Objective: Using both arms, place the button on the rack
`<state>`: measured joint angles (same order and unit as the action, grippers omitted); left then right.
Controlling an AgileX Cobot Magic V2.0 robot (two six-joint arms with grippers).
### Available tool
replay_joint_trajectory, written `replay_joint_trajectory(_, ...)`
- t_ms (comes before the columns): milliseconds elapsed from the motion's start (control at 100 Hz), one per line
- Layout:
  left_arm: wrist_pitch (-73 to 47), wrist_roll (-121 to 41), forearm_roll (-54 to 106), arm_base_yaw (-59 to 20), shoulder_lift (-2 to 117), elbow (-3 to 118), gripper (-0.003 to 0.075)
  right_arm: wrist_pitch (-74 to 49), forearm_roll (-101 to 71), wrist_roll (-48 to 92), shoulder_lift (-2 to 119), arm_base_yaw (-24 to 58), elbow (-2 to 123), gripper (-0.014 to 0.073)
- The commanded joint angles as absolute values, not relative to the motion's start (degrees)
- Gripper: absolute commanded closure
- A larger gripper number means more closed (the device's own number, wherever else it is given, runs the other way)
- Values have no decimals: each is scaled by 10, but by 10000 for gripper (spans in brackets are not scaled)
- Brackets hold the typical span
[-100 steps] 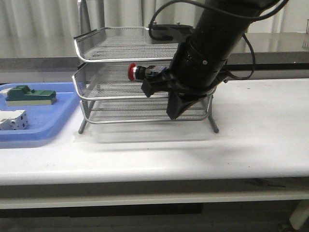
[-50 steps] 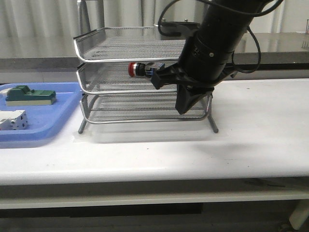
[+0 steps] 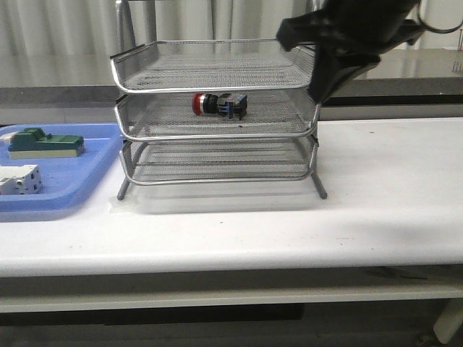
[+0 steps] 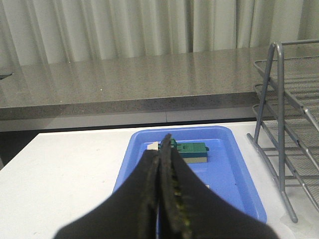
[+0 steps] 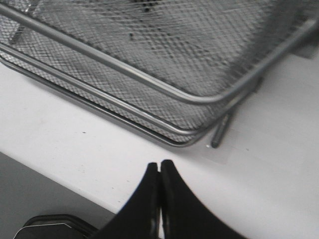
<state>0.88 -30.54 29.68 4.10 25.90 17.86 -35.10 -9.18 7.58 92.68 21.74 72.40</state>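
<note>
Front view: the button [image 3: 219,104], red cap at 9 o'clock, black body and blue rear block at 3 o'clock, lies on its side on the middle tier of the rack [image 3: 217,72], free of both arms; the right arm [image 3: 347,36] hangs above the rack's 2 o'clock corner. Left wrist view: left gripper [image 4: 163,164] fingers pressed together, empty, over the blue tray [image 4: 234,174] holding a green block [image 4: 189,151]. Right wrist view: right gripper [image 5: 159,174] fingers pressed together, empty, above the white worktop [image 5: 75,129] beside a rack corner.
</note>
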Motion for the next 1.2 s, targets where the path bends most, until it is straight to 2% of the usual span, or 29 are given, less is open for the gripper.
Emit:
replay_joint_trajectory(0, 47, -300, 300, 41, 261, 195, 741, -318, -80, 82, 866, 194, 709, 658)
replay_joint_trajectory(570, 47, -300, 300, 41, 261, 195, 741, -184, -71, 82, 528, 49, 433, 658)
replay_joint_trajectory(940, 47, -300, 300, 41, 261, 195, 741, -175, -66, 82, 277, 36, 287, 658)
replay_joint_trajectory(1190, 47, -300, 300, 41, 261, 195, 741, -179, -62, 82, 177, 36, 252, 658)
